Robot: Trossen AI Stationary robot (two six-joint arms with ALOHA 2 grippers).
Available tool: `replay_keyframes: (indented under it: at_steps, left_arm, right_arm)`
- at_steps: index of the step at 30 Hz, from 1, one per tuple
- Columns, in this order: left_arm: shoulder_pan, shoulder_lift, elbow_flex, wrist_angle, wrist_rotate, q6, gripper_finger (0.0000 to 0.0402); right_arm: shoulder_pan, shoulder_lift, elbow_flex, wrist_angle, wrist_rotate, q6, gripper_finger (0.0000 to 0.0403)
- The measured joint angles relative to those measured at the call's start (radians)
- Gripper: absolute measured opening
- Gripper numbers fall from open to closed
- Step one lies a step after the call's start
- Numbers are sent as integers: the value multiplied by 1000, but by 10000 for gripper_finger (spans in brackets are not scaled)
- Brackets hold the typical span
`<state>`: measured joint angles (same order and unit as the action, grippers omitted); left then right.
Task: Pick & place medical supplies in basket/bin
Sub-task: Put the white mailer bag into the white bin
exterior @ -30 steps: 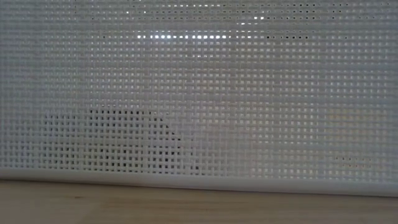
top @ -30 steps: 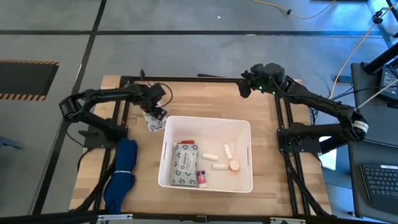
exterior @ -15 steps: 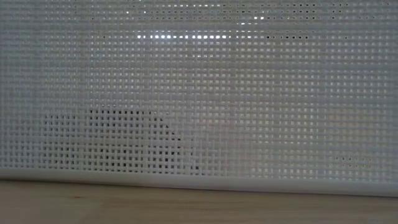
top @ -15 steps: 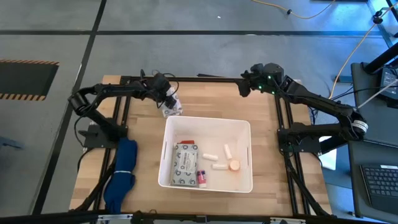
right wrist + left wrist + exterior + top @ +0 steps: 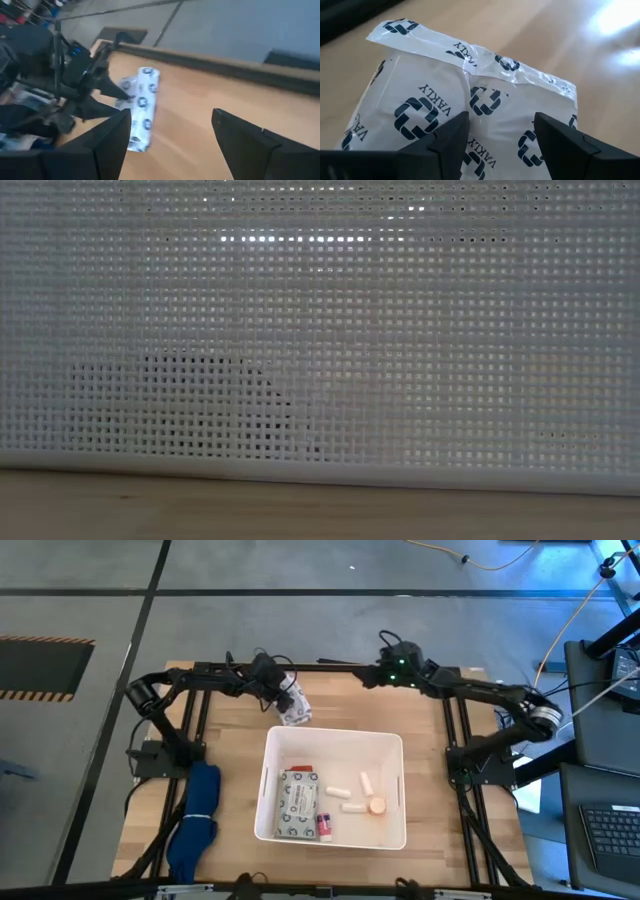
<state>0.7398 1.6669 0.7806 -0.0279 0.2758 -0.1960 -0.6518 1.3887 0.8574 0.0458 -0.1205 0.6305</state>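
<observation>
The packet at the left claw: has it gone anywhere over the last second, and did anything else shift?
The left gripper, part open over the packet, moved it from beside the bin's left corner along the far edge, toward the table's middle. The right gripper, open and empty, swung inward toward it. The bin and the supplies inside stayed put.

Even overhead light; bright glare patch on pale wooden tabletop (image 5: pixel 615 20) beyond left claw. Right wrist view motion-blurred. Light glows through white perforated plastic tub wall (image 5: pixel 320 330).
</observation>
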Motion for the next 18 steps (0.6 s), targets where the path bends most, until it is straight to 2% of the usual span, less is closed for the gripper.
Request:
replay_keyframes:
  at_steps: [5,18]
  left_arm:
    - [-18,2,22,-12,56,44,212]
    - [-52,19,28,13,41,87,185]
  right_arm:
    - [3,142,11,80,-65,100,280]
    - [121,440,231,82,-79,134,280]
